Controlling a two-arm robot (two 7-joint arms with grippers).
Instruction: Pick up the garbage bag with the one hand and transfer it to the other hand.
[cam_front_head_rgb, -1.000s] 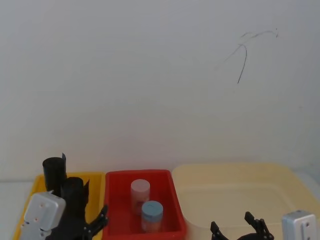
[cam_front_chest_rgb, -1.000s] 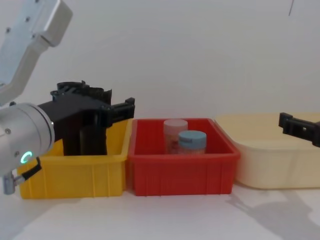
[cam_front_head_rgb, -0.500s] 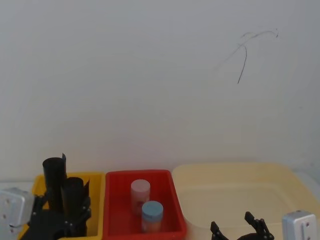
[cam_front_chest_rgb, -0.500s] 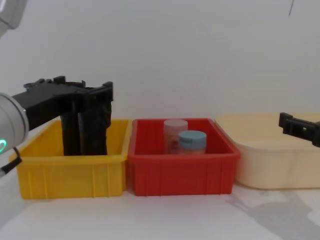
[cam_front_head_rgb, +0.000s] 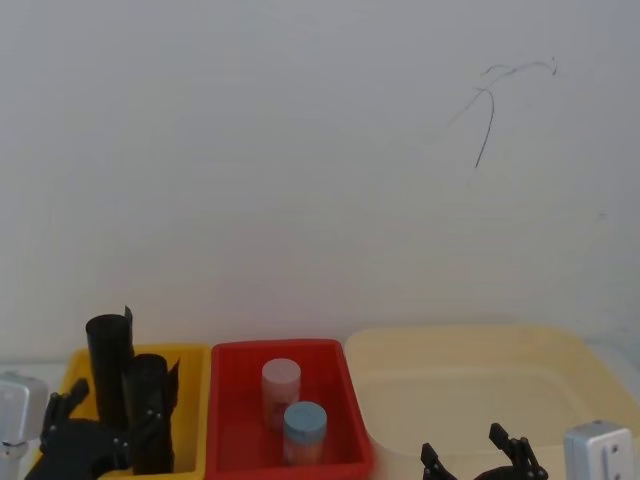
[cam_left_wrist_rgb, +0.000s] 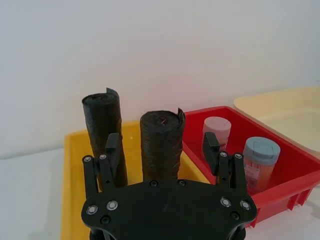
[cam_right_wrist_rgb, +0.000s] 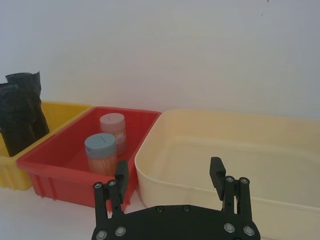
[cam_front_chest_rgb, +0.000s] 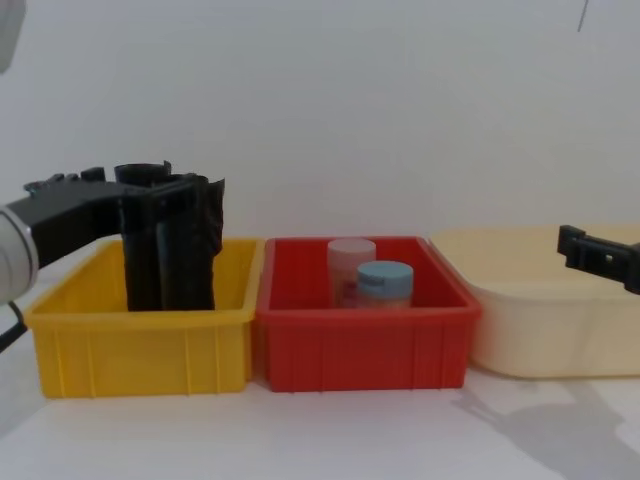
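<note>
My left gripper is spread wide and lined up on the garbage bag, the nearer of two black rolls standing upright in the yellow bin. It sits straight ahead of my palm, centred on the gap between my fingers, so a plain squeeze should catch it without dragging the other roll just beyond it. Whether my fingertips already flank it or stop short, I can't quite tell. My right gripper hangs low, fingers apart, before the cream tub, placed to receive.
</note>
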